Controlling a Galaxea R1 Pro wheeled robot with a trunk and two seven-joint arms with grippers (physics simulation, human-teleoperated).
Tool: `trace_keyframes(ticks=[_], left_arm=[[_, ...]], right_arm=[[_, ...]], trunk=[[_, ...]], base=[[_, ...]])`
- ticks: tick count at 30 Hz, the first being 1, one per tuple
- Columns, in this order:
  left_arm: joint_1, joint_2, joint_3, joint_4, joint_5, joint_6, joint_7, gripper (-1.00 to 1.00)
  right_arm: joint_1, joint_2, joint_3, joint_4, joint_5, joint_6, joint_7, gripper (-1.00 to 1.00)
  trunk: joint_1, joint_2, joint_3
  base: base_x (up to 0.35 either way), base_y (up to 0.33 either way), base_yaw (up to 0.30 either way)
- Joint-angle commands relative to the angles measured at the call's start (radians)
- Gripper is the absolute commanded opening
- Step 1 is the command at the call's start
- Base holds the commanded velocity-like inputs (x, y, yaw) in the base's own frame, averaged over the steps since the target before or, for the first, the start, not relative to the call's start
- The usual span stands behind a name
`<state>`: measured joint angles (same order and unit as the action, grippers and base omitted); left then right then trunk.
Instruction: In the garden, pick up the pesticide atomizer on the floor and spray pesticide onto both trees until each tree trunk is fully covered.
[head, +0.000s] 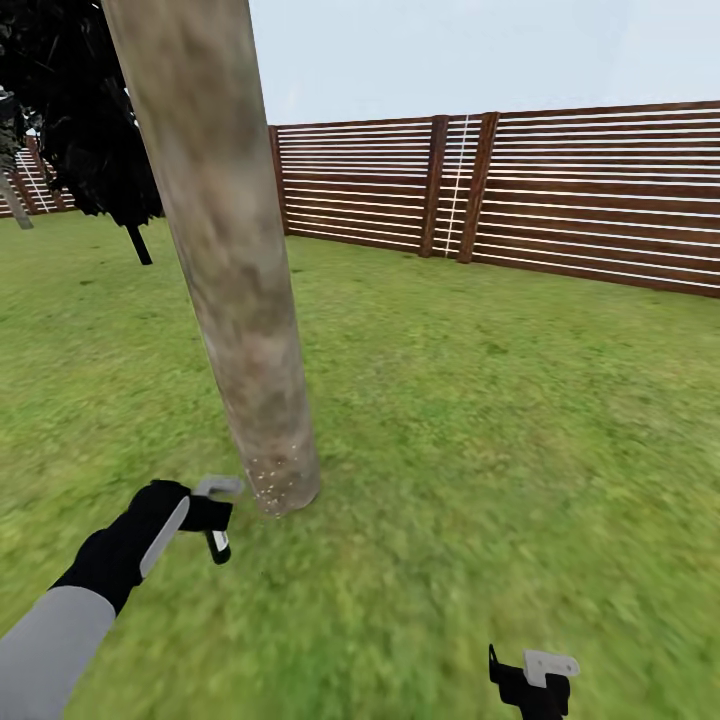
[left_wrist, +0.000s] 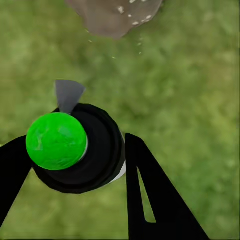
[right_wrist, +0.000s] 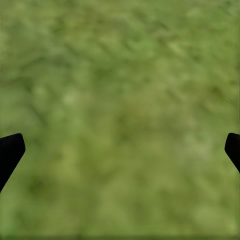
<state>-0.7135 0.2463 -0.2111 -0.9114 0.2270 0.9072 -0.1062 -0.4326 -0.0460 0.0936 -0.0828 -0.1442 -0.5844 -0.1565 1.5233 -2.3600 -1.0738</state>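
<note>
1. Head view: a thick mottled tree trunk (head: 225, 260) rises from the grass floor (head: 480, 420) and leans slightly toward the picture's left at its top; pale specks dot its base, just above the ground; the left end effector (head: 212, 515) sits low, just beside that base, on the left arm's black wrist and grey sleeve; a small grey nozzle shows at its top, pointing toward the trunk, though what it holds is hard to make out here; the right end effector (head: 535, 680) hangs at the lower edge over bare grass, well apart from the trunk; a brown slatted fence (head: 560, 190) bounds the lawn behind, and a dark conifer (head: 90, 130) stands at the far left

2. Left wrist view: the pesticide atomizer (left_wrist: 80, 147), a black round body with a bright green cap and a grey nozzle, sits clamped between the two black fingers (left_wrist: 150, 200); the speckled trunk base lies near, beyond the nozzle

3. Right wrist view: the two black fingertips (right_wrist: 10, 150) stand wide apart at the frame's edges, with blurred grass between them
</note>
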Motion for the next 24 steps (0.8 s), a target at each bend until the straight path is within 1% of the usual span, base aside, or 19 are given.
trace_keyframes(ticks=[1,4,5,6,8,9,10,11,12,14,15,16,17,19,20,21,22,23,24], left_arm=[[-0.004,-0.002,-0.006,-0.005,0.004,0.003,-0.001,-1.00],[-0.007,-0.069,-0.011,-0.060,-0.002,0.063,0.002,-1.00],[-0.007,-0.078,-0.011,-0.081,-0.004,0.079,0.004,-1.00],[-0.009,-0.077,-0.007,-0.097,-0.005,0.089,0.004,-1.00],[-0.011,-0.066,-0.003,-0.106,-0.007,0.094,0.004,-1.00],[-0.013,-0.046,-0.001,-0.107,-0.007,0.095,0.004,-1.00],[-0.018,-0.031,-0.001,-0.108,-0.005,0.096,0.003,-1.00],[-0.031,-0.005,0.000,-0.108,0.001,0.098,0.002,-1.00],[-0.038,0.002,0.000,-0.108,0.004,0.098,0.001,-1.00],[-0.043,0.000,-0.005,-0.110,0.005,0.099,0.000,-1.00],[-0.044,-0.007,-0.007,-0.111,0.005,0.099,0.000,-1.00],[-0.045,-0.039,-0.010,-0.112,0.000,0.099,0.000,-1.00],[-0.046,-0.058,-0.011,-0.113,-0.002,0.099,0.000,-1.00],[-0.048,-0.066,-0.010,-0.127,-0.005,0.102,0.001,-1.00],[-0.051,-0.064,-0.009,-0.132,-0.006,0.103,0.001,-1.00],[-0.074,-0.045,-0.004,-0.133,-0.007,0.106,0.002,-1.00],[-0.091,0.014,-0.002,-0.139,0.001,0.108,0.001,-1.00],[-0.092,0.015,-0.004,-0.143,0.003,0.108,0.000,-1.00],[-0.092,0.008,-0.008,-0.146,0.003,0.108,0.000,-1.00]], right_arm=[[0.000,0.000,0.000,0.000,0.000,0.000,0.000,1.00],[0.000,0.000,0.000,0.000,0.000,0.000,0.000,1.00],[0.000,0.000,0.000,0.000,0.000,0.000,0.000,1.00],[0.000,0.000,0.000,0.000,0.000,0.000,0.000,1.00],[0.000,0.000,0.000,0.000,0.000,0.000,0.000,1.00],[0.000,0.000,0.000,0.000,0.000,0.000,0.000,1.00],[0.000,0.000,0.000,0.000,0.000,0.000,0.000,1.00],[0.000,0.000,0.000,0.000,0.000,0.000,0.000,1.00],[0.000,0.000,0.000,0.000,0.000,0.000,0.000,1.00],[0.000,0.000,0.000,0.000,0.000,0.000,0.000,1.00],[0.000,0.000,0.000,0.000,0.000,0.000,0.000,1.00],[0.000,0.000,0.000,0.000,0.000,0.000,0.000,1.00],[0.000,0.000,0.000,0.000,0.000,0.000,0.000,1.00],[0.000,0.000,0.000,0.000,0.000,0.000,0.000,1.00],[0.000,0.000,0.000,0.000,0.000,0.000,0.000,1.00],[0.000,0.000,0.000,0.000,0.000,0.000,0.000,1.00],[0.000,0.000,0.000,0.000,0.000,0.000,0.000,1.00],[0.000,0.000,0.000,0.000,0.000,0.000,0.000,1.00],[0.000,0.000,0.000,0.000,0.000,0.000,0.000,1.00]], trunk=[[0.000,0.000,0.000],[0.000,0.000,0.000],[0.000,0.000,0.000],[0.000,0.000,0.000],[0.000,0.000,0.000],[0.000,0.000,0.000],[0.000,0.000,0.000],[0.000,0.000,0.000],[0.000,0.000,0.000],[0.000,0.000,0.000],[0.000,0.000,0.000],[0.000,0.000,0.000],[0.000,0.000,0.000],[0.000,0.000,0.000],[0.000,0.000,0.000],[0.000,0.000,0.000],[0.000,0.000,0.000],[0.000,0.000,0.000],[0.000,0.000,0.000]], base=[[0.000,0.000,0.000],[0.000,0.000,0.000],[0.000,0.000,0.000],[0.000,0.000,0.000],[0.000,0.000,0.000],[0.000,0.000,0.000],[0.000,0.000,0.000],[0.000,0.000,0.000],[0.000,0.000,0.000],[0.000,0.000,0.000],[0.000,0.000,0.000],[0.000,0.000,0.000],[0.000,0.000,0.000],[0.000,0.000,0.000],[0.000,0.000,0.000],[0.000,0.000,0.000],[0.000,0.000,0.000],[0.000,0.000,0.000],[0.000,0.000,0.000]])
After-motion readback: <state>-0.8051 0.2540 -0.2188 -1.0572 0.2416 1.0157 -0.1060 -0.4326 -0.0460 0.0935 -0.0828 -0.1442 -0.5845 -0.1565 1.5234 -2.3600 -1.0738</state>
